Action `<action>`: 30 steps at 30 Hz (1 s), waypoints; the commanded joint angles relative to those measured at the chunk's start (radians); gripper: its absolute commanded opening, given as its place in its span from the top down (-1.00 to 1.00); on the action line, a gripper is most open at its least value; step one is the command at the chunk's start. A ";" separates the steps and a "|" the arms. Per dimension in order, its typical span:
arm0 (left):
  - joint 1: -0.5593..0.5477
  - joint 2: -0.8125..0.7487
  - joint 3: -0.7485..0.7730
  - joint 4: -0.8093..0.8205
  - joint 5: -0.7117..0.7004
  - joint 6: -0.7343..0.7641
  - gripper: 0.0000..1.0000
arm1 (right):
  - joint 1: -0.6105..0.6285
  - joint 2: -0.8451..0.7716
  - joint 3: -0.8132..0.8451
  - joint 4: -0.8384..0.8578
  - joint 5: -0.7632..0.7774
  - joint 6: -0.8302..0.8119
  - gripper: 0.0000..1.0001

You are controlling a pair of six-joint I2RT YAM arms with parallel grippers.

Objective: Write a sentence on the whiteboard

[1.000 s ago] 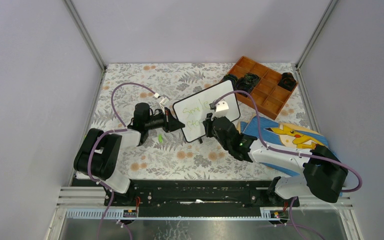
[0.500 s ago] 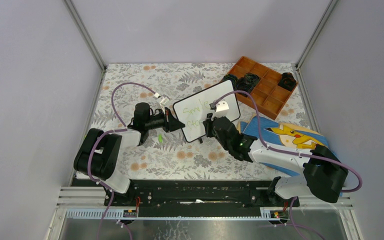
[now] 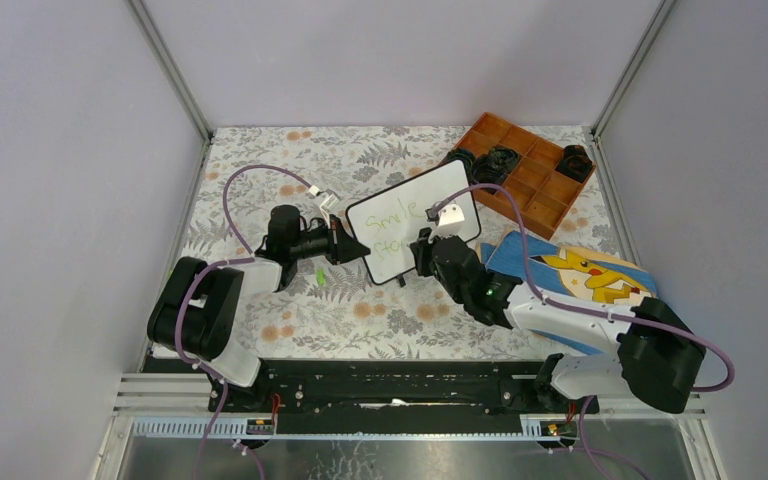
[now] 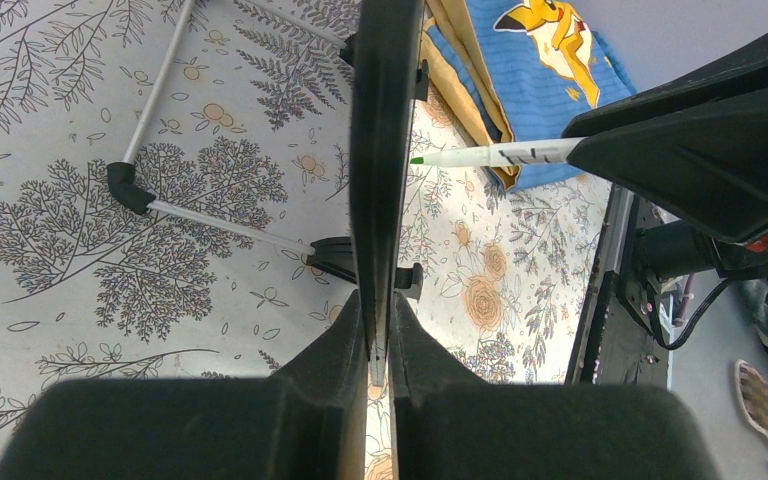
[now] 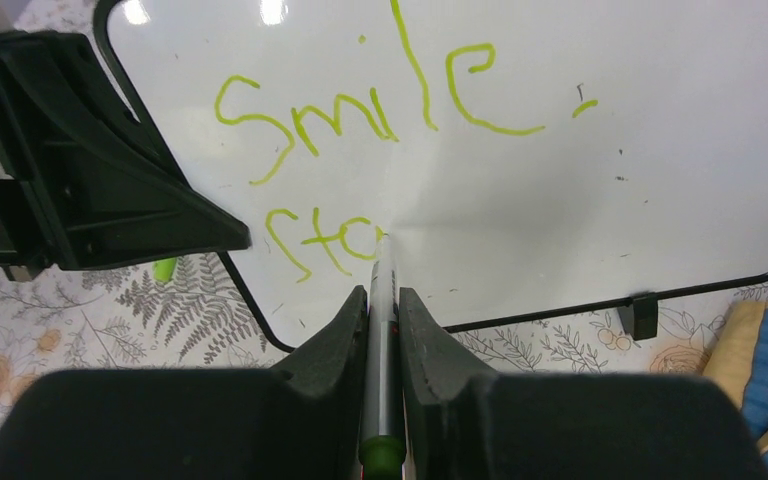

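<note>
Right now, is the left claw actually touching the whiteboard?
Touching. The left wrist view shows the left gripper with both fingers pinched on the edge of the whiteboard, with no gap on either side.

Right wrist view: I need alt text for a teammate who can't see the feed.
The right gripper holds a marker with its tip on the whiteboard, partway through the green sentence: "Smile." on top, roughly "Sto" so far below. At the left, the left gripper clamps the board's edge.
</note>
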 commanded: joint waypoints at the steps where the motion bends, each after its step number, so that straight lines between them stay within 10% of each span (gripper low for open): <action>1: -0.020 0.017 -0.005 -0.102 -0.072 0.059 1.00 | -0.009 -0.064 0.024 0.043 0.027 -0.004 1.00; 30: -0.022 0.016 -0.003 -0.110 -0.075 0.065 1.00 | -0.044 0.021 0.052 0.049 -0.005 0.009 1.00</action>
